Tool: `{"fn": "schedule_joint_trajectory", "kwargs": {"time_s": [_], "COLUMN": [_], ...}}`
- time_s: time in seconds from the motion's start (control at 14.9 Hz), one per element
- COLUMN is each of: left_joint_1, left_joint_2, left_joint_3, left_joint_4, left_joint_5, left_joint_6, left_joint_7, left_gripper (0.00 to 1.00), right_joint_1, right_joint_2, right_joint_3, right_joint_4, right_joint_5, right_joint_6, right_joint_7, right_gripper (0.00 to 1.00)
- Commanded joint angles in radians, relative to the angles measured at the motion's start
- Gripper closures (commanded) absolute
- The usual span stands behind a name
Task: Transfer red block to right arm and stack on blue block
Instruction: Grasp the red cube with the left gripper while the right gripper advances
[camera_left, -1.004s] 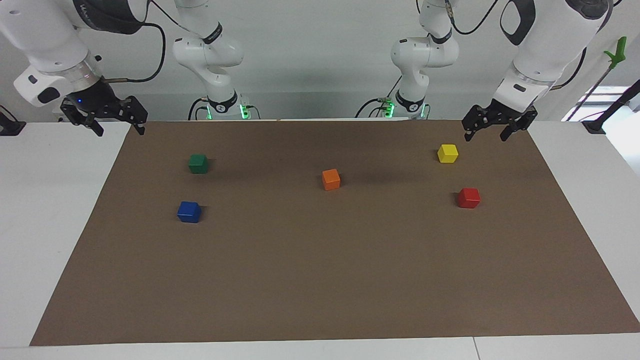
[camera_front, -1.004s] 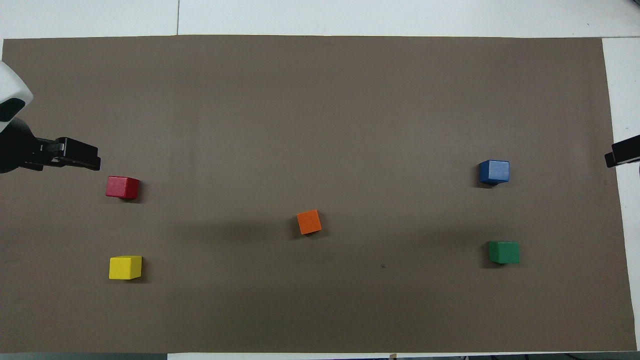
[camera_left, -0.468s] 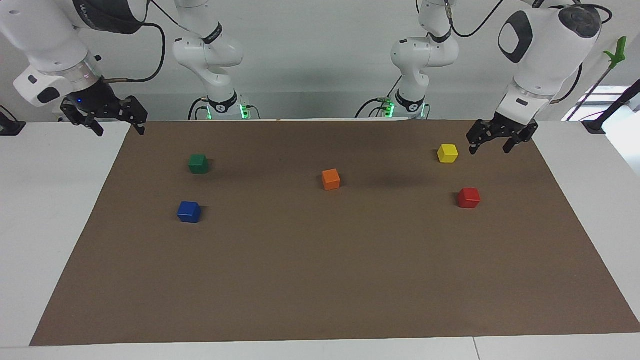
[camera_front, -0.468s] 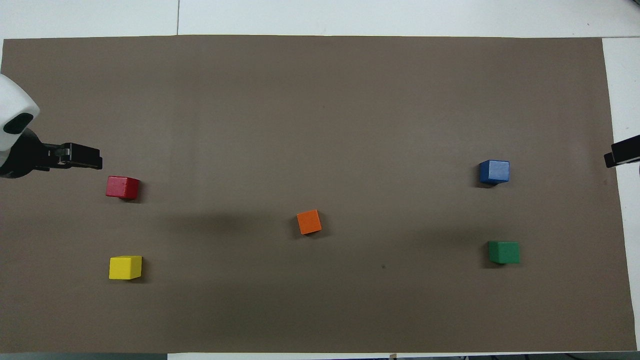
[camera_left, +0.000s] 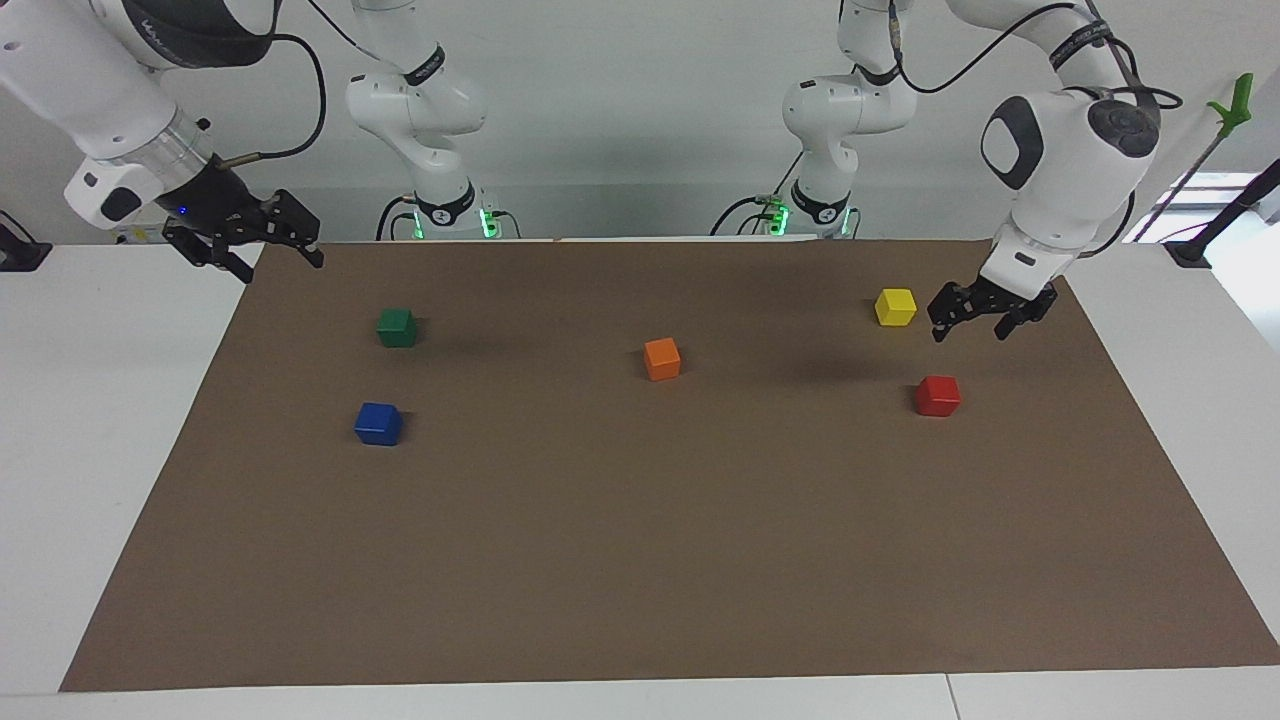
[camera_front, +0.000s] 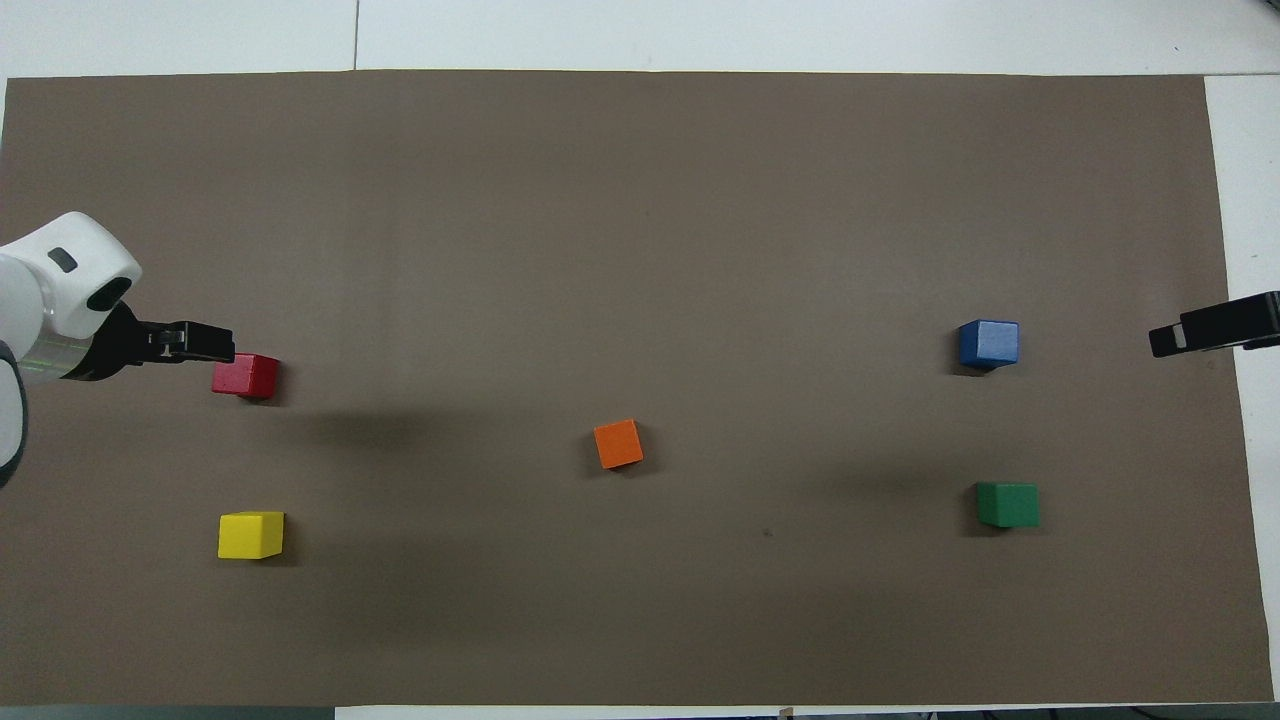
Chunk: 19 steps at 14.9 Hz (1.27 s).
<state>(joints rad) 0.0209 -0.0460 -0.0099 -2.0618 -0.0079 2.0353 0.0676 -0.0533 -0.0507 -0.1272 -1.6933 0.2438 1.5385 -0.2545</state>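
**One red block to grab, left gripper not yet on it**

Red block (camera_left: 938, 395) resting on brown mat (camera_left: 640, 560) at left arm's end of table, farther from robots than yellow block (camera_left: 895, 306), well apart from everything else. Untouched, square on its base.

Left gripper (camera_left: 978, 318) up in air over mat just beside red block, fingers spread apart, empty. Not over red block per facing view, though overhead view has its tips overlapping block's edge (camera_front: 245, 376): height effect, no contact.

Doing the step well, as a judgement: bring gripper fwd till centred over red block, fingers straddling two opposite flat faces, then straight down. Keep clear of yellow block on the way. Grip near mid-height w/ part of the cube left exposed, since right gripper needs faces free for the handover. Lift straight up, no dragging on mat.

Blue block (camera_left: 378, 423) at right arm's end, farther from robots than green block (camera_left: 397, 327); top face bare, ready as stack base. Right gripper (camera_left: 246, 245) over mat's edge near blue block, fingers apart, empty, waiting.

Count: 5 blocks, i.e. 1 red, 1 blue, 1 green, 1 yellow, 1 orange block (camera_left: 662, 358) mid-mat. 2 arms, 2 grippers, 1 mat.
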Motion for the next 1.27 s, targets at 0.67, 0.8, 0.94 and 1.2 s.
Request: {"fn": "schedule_joint_trajectory", "kwargs": {"time_s": [0.67,0.8,0.94,1.2], "left_joint_1": [0.064,0.064,0.062,0.064], "left_joint_2": [0.113,0.115,0.113,0.124], "left_joint_3": [-0.002,-0.002,-0.002,-0.002], "left_joint_4": [-0.127,-0.161,-0.182,-0.190], "left_joint_5": [0.039,0.039,0.039,0.040], "left_joint_6": [0.235,0.269,0.292,0.318], "left_joint_7": [0.115,0.115,0.115,0.116], "left_gripper": [0.00,0.00,0.00,0.00], "right_joint_1": [-0.151,-0.157,-0.158,-0.136], "right_joint_2": [-0.144,-0.120,-0.094,-0.060], "right_joint_3": [0.001,0.001,0.001,0.003], "right_joint_4": [-0.390,-0.443,-0.473,-0.526], "right_joint_5": [0.730,0.848,0.917,1.096], "right_joint_6": [0.104,0.092,0.057,-0.027], "right_joint_7": [-0.273,-0.368,-0.422,-0.425], "right_gripper": [0.00,0.00,0.00,0.00]}}
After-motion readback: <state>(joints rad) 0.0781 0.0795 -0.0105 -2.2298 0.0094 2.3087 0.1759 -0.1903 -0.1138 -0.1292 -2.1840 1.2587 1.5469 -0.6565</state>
